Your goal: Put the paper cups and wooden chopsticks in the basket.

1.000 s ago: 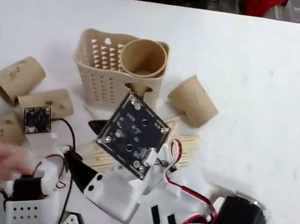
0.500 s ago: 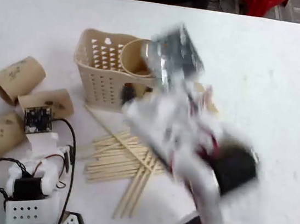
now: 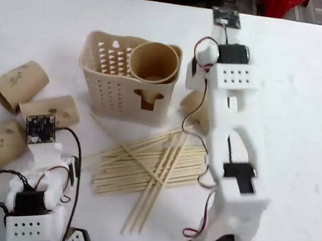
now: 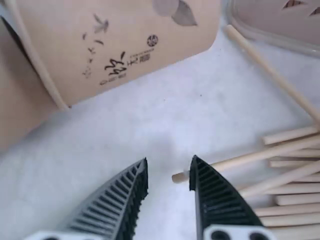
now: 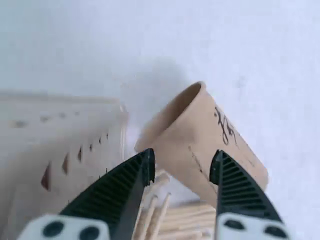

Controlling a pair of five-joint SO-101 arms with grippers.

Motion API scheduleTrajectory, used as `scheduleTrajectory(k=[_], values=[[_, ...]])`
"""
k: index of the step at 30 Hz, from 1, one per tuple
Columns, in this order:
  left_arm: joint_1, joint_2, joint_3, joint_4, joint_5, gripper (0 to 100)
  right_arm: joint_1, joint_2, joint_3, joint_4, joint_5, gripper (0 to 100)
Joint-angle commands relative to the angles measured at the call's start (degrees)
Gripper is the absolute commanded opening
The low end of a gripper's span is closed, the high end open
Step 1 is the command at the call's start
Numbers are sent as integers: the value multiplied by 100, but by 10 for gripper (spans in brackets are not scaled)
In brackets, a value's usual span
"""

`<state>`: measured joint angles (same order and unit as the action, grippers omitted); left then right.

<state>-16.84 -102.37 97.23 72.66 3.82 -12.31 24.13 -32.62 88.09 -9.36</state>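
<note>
Spanning the high view, a white worktop [image 3: 308, 86] is seen, with the right arm [image 3: 231, 147] stretched up the frame right of centre. The basket [image 3: 103, 83] is stood at upper centre, with one cup [image 3: 153, 63] already upright inside it. Below the basket, at centre, the chopsticks [image 3: 149, 163] are strewn in a loose heap. Three loose cups [image 3: 17, 84] are laid on their sides at the left edge, near the left arm [image 3: 32, 198]. A fifth cup [image 3: 190, 105] is laid on its side just right of the basket, half hidden by the right arm.

The coming move is judged to turn on this fifth cup. The right pincer [image 5: 182, 159] is held over it, far nearer than the left one. The jaws are partly open, the left one by the cup's rim and the right one over its body, and nothing is gripped; whether they touch it cannot be told. The cup's long axis is set slantwise to the line between the jaws, its mouth at the far end.

The left pincer [image 4: 167, 167] is partly open and empty above bare worktop, with a chopstick end just beside one jaw.
</note>
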Motion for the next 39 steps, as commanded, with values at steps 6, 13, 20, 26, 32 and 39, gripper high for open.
scheduleTrajectory(k=[6,13,20,26,32,39], values=[[40,-48,-18,18,-62,155,154,1200,-2374,-48,-1108,194],[40,-48,-18,18,-62,155,198,2062,-2892,-57,-1231,194],[40,-48,-18,18,-62,155,207,2316,-2910,48,-835,194],[40,-48,-18,18,-62,155,453,2316,-2954,760,-580,190],[40,-48,-18,18,-62,155,1068,2273,-2910,1015,-563,120],[40,-48,-18,18,-62,155,1613,1807,-2716,1042,475,15]])
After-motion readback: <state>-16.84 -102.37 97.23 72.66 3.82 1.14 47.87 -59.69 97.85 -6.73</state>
